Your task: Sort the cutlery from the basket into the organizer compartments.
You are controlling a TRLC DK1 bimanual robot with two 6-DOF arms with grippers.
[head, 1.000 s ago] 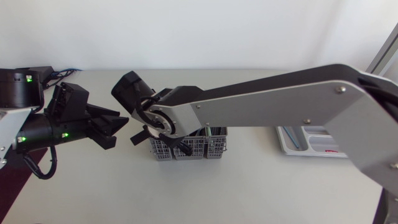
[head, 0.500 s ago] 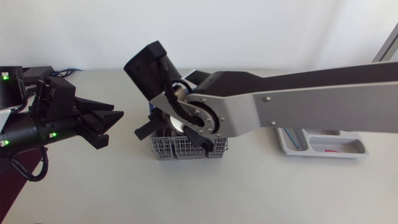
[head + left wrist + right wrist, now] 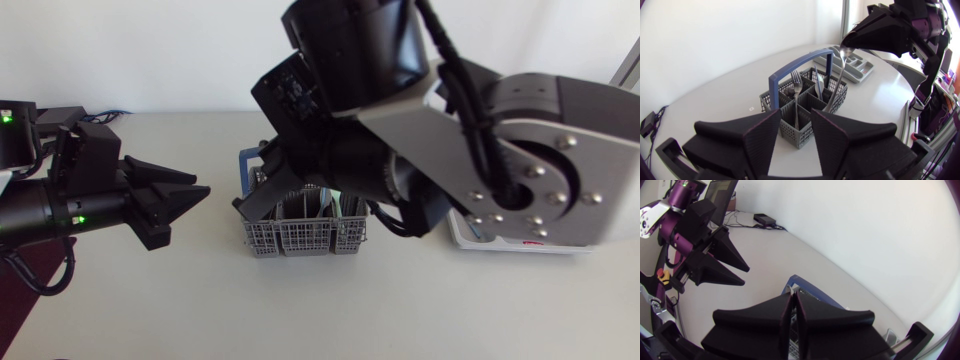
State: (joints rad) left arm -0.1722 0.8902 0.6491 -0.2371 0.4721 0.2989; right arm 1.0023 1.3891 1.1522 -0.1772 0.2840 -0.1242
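1. My right tool [image 3: 846,44] is clamped on the top end of a spoon [image 3: 836,82] and has risen well above where it was a second ago.
2. The spoon's lower end hangs inside the basket [image 3: 300,238], mid-frame on the bench [image 3: 300,310], so I judge it needs more lift to clear.
3. The organizer [image 3: 856,64] lies to the right of the basket. My left tool [image 3: 198,186], fingers spread and empty, sits at the left of the head view.

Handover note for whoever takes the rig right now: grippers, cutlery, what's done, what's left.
Left gripper: open, empty, basket just ahead of it.
Right gripper: shut on a spoon by its top end, above the basket. The spoon's lower end is not clear of the basket.
In the basket: a fork and at least one more piece.
Organizer: to the right of the basket, contents unreadable.
Done: nothing confirmed sorted.
Left: place the spoon, then the rest.
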